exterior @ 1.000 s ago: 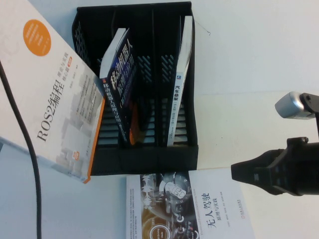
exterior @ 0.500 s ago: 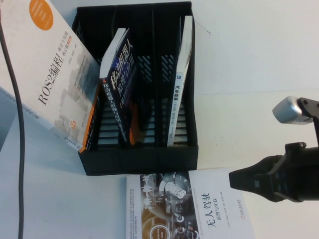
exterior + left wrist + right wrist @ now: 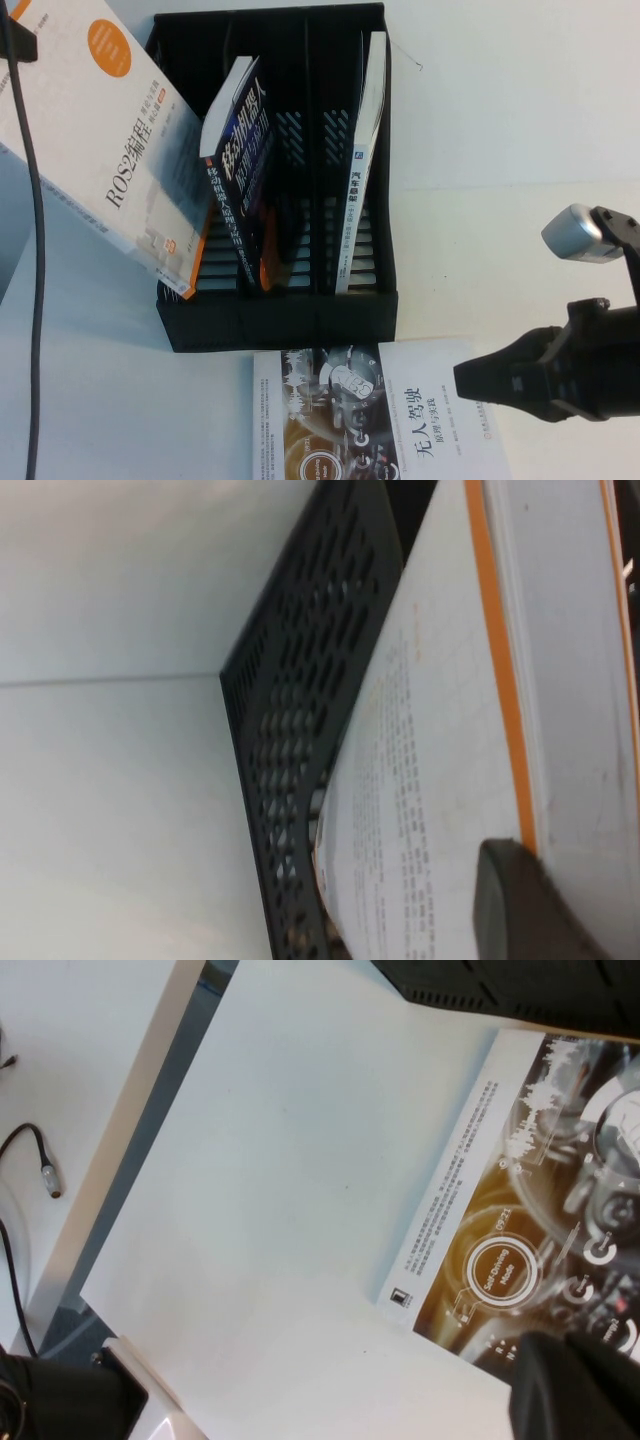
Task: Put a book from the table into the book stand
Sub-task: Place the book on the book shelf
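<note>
Now left claw (image 3: 540, 900) gripping ROS2 book (image 3: 120, 160), lowered further into book stand (image 3: 280, 320), right claw (image 3: 470, 380) shifted left, grip unclear

The bench (image 3: 500, 130) is white and evenly lit. Past its edge a grey floor (image 3: 150, 1100) shows, with a black cable (image 3: 30, 1150) on another white surface.

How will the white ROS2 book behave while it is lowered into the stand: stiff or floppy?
The ROS2 book, on the left gripper, looks flat: probably stiff. Tilted against the book stand, it may catch. Right gripper hovers near the table book.
</note>
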Tool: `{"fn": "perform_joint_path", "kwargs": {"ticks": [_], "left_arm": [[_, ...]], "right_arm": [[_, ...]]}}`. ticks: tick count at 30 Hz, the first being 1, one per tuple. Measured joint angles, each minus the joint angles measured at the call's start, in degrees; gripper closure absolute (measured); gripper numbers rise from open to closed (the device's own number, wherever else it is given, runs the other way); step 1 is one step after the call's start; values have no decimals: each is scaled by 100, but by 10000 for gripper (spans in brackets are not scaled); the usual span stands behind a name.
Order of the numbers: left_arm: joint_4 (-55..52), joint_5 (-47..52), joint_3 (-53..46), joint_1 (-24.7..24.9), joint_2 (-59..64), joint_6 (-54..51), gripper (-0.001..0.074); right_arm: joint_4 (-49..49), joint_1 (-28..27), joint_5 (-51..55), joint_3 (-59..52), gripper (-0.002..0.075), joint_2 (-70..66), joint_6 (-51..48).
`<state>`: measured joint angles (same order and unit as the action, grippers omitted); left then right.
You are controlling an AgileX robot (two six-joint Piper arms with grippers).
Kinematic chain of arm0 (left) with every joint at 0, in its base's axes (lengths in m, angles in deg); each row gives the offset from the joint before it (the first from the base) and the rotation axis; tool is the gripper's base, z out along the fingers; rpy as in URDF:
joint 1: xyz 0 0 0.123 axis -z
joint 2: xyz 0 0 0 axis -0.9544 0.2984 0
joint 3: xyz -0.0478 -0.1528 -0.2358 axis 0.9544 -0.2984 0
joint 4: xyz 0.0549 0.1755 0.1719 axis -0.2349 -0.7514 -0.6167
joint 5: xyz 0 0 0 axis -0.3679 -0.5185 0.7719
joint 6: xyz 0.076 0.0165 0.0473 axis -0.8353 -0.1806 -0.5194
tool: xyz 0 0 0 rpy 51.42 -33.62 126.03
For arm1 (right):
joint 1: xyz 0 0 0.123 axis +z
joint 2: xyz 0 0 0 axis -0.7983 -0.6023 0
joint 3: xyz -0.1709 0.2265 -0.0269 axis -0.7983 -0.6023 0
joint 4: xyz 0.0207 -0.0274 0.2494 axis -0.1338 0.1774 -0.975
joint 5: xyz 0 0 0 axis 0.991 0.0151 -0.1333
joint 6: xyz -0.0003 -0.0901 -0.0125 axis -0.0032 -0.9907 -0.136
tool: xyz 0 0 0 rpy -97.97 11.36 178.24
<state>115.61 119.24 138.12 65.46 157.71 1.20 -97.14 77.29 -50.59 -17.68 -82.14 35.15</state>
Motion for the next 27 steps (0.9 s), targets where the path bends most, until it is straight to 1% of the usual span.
{"fn": "perform_joint_path", "kwargs": {"ticks": [7, 16, 27], "left_arm": [[184, -179, 0, 42, 0, -178, 632], [94, -307, 9, 580, 0, -342, 632], [189, -378, 110, 595, 23, -375, 632]], "right_arm": [[-25, 0, -19, 0, 726, 0, 31], [-50, 0, -34, 0, 726, 0, 45], [-60, 0, -24, 0, 726, 0, 45]]}}
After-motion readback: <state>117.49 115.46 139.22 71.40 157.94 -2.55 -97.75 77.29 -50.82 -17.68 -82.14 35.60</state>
